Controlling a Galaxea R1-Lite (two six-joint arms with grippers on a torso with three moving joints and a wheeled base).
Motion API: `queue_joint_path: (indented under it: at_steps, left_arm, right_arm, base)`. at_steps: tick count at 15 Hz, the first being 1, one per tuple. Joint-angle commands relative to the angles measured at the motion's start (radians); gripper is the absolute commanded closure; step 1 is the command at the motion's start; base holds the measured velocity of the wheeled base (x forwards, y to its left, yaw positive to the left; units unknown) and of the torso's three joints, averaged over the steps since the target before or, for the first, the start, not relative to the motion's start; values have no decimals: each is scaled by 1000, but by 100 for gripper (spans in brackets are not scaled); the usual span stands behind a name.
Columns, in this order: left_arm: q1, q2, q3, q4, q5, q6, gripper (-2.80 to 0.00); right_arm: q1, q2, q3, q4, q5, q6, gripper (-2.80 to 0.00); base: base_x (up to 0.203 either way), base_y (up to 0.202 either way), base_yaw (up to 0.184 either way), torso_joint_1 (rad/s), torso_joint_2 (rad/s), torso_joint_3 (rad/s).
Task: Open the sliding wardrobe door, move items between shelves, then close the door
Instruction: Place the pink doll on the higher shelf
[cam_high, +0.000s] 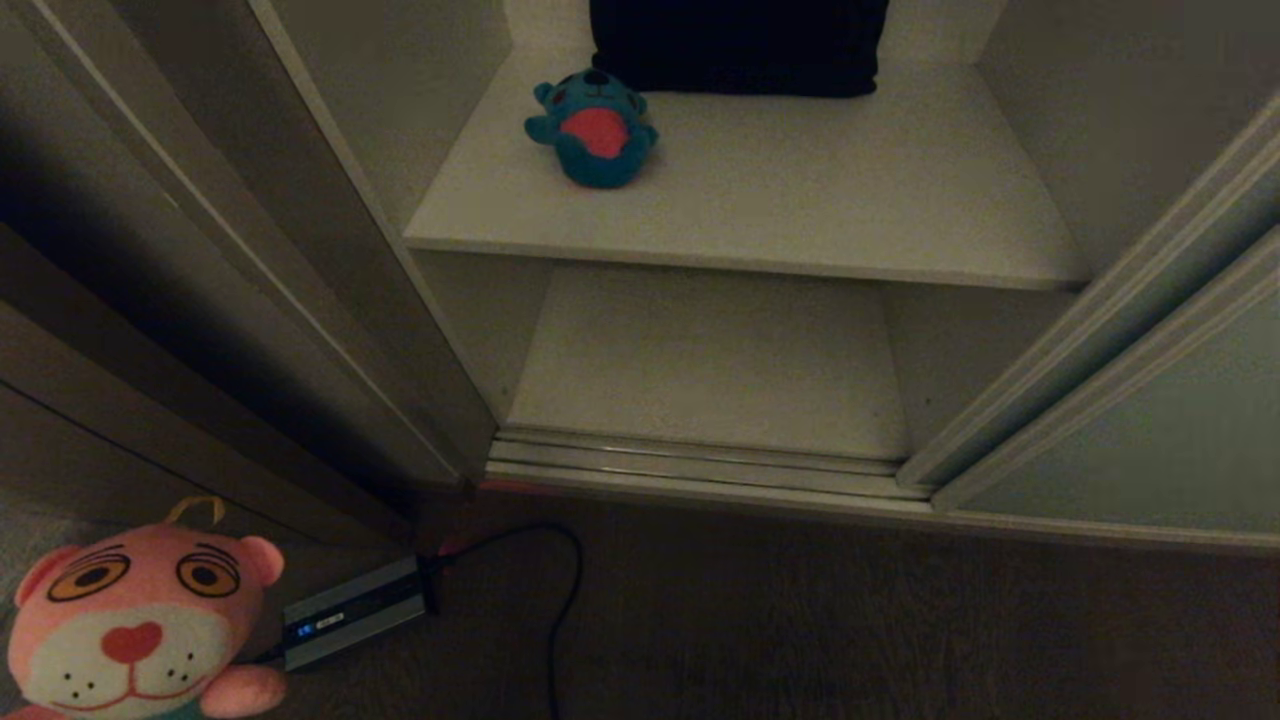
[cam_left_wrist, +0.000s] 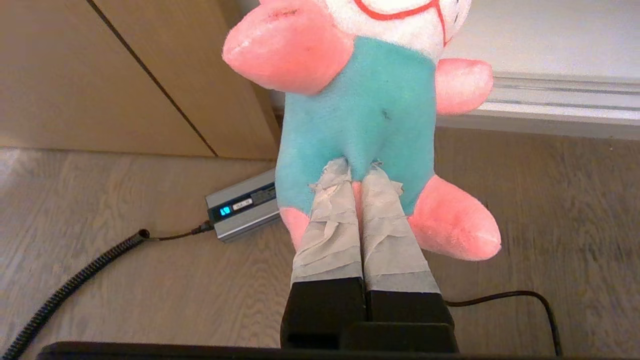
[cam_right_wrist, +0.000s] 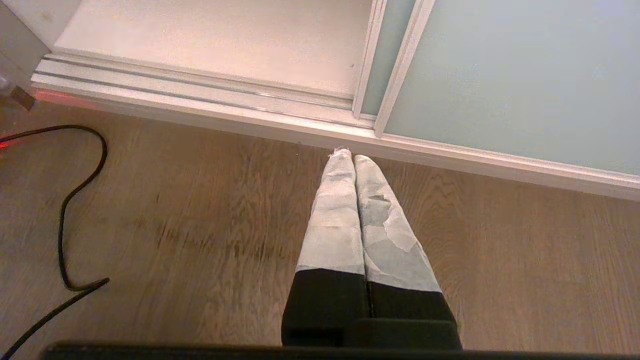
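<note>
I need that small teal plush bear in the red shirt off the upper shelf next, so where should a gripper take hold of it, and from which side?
Probably the teal plush bear's round red-shirted belly, pinched across its sides. It lies on its back, near the front left of the off-white upper shelf, so come in from the open front and above. The dark folded cloth blocks the back. The left gripper is shut on the pink plush toy; the right gripper is free.

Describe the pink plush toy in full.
The pink plush toy is soft and fuzzy: pink head, arms and feet, white muzzle, red nose and mouth line, orange-ringed eyes, teal shirt, a small loop on its head. The left gripper is shut on its lower body, holding it above the wooden floor, before the open wardrobe, at the head view's lower left.
</note>
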Motion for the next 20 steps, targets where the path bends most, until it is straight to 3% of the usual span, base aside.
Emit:
queue_joint_path:
  at_steps: [1,10,20]
  left_arm:
    - [0,2,1,1,2,2,0]
    - [0,2,-1,1,0,2,0]
    - [0,2,0,-1,2,-8,0]
  right_arm:
    - [-1,0,3,0,0,-1,0]
    - [0,0,3,0,0,-1,0]
    - [1,-1,3,0,0,-1,0]
  base:
    - [0,0,0,3,6,32]
    - [0,0,0,0,0,0]
    - [186,0,0,3,2,4]
